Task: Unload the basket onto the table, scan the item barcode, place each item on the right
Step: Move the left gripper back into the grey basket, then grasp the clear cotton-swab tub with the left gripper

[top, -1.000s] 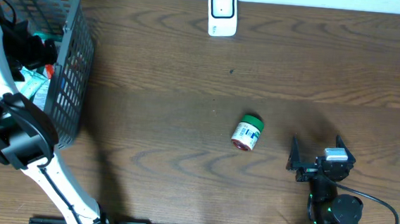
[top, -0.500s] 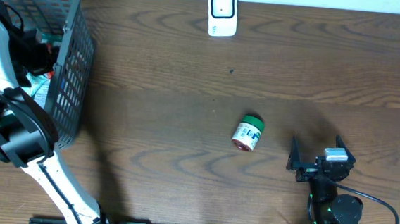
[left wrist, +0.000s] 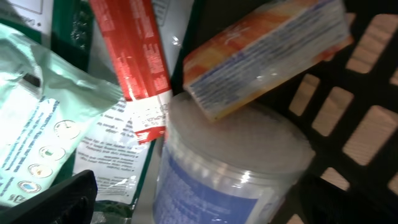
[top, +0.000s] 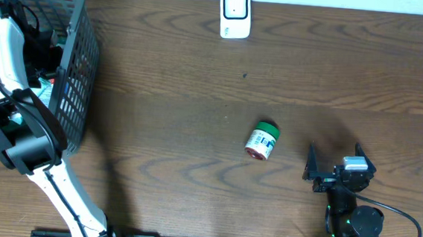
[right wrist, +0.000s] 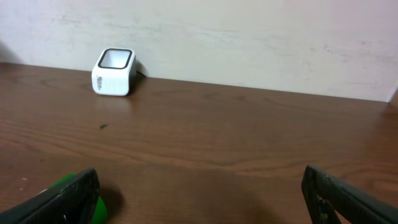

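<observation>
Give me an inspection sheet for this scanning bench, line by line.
Surface: dark wood-grain table, no spills seen.
Job's things: small green-lidded jar lying on its side mid-table; white boxy scanner at the far edge.
Clutter: grey mesh basket holding clear blue-labelled tub, orange box, red packet, pale green pouch, dark green-and-white package.
Tools: left tool open inside basket, nothing seen held; right tool open, empty, right of jar.
Cables: black cable looping by right arm's base.
Surroundings: pale wall behind table.

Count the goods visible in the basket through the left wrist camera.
At least 5: mint-green pouch at left, red packet at centre, orange box at upper right, clear tub below the box, dark green-and-white package underneath. Others may be hidden beneath.
</observation>
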Action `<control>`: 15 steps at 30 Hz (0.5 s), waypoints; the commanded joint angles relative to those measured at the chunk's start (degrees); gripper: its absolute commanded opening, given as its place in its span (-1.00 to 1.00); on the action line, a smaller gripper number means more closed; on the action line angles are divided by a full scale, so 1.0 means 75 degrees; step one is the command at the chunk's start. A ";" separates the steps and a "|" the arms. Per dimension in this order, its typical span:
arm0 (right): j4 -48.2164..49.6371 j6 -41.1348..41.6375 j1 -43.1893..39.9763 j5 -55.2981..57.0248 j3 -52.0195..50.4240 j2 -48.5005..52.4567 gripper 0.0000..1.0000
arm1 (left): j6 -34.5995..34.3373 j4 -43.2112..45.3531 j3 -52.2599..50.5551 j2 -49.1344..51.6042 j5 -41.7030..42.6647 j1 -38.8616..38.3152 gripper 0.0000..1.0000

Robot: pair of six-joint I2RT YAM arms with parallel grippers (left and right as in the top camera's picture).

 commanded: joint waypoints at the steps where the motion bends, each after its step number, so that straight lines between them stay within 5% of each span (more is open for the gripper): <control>1: -0.0026 -0.0067 0.0117 0.0017 -0.0009 -0.0012 0.98 | -0.0015 0.0032 -0.0245 0.0058 -0.0213 -0.0006 0.99; 15: -0.0026 -0.0067 0.0117 0.0017 -0.0009 -0.0012 0.99 | -0.0044 0.0458 -0.0609 0.0058 -0.0329 -0.0006 0.99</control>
